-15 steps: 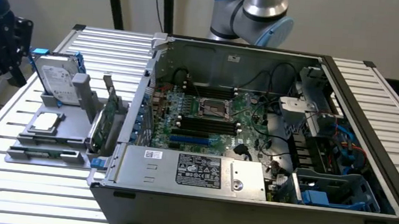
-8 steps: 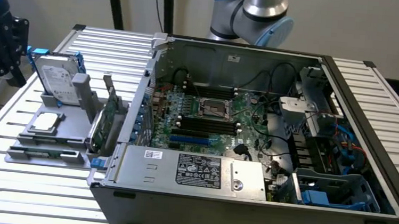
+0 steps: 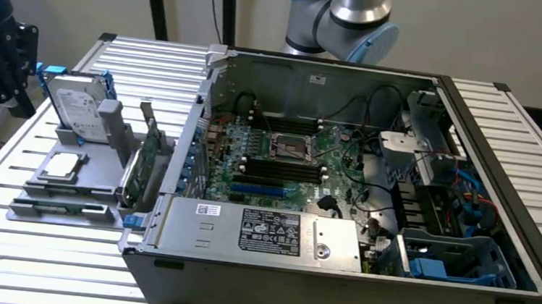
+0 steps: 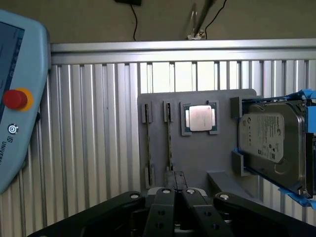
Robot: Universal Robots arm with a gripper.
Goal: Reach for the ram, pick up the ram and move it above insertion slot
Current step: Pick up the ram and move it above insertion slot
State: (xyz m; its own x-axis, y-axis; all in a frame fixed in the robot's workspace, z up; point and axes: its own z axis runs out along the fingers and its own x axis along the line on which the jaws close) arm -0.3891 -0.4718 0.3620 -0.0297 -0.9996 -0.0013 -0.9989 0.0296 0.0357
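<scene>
While the tool (image 4: 177, 182) hangs narrow and empty over the gray holder (image 4: 197, 158), the ram (image 4: 170, 143) stands there ungrasped, at nine o'clock from the insertion slot (image 3: 280, 169); grasp, lift and carry are not yet done.

The arm (image 3: 345, 13), in the upper middle of the exterior view, is a fat round tube. It is shiny silver-grey, with light blue caps on its round joints. The gripper (image 4: 177, 187) in the wrist view is black all over. It is made of flat bars that spread out like a fan. Small round silver pins sit where the bars meet.
</scene>
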